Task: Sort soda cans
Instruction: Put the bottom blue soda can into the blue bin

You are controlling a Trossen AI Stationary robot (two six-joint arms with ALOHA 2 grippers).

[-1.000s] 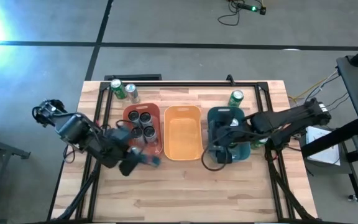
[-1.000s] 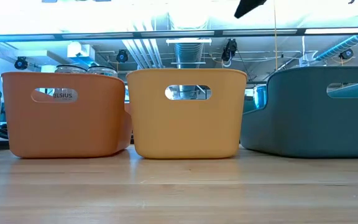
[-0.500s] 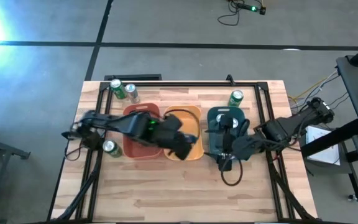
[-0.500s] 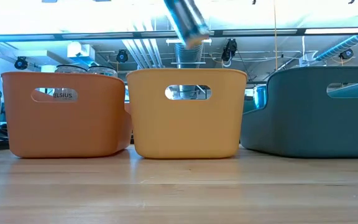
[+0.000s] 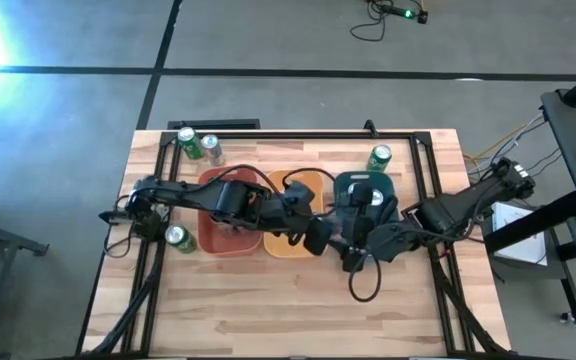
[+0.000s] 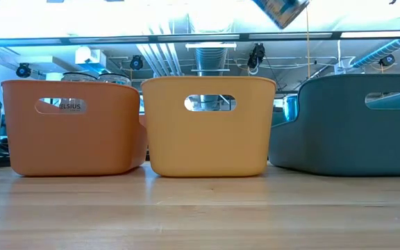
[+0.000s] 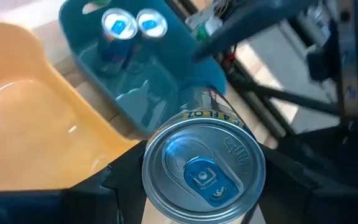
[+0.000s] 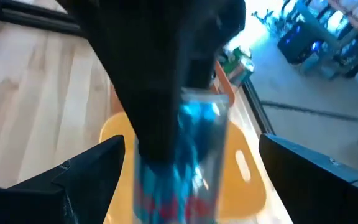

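Silver-blue can (image 7: 202,164) held in left gripper (image 5: 318,236) jaws above the bins; right gripper (image 5: 356,256) jaws wide. Four green cans (image 5: 178,237) remain unsorted.

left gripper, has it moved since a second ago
Yes. The left gripper, shut on a can, went from beside the red bin rightward, past the orange bin.
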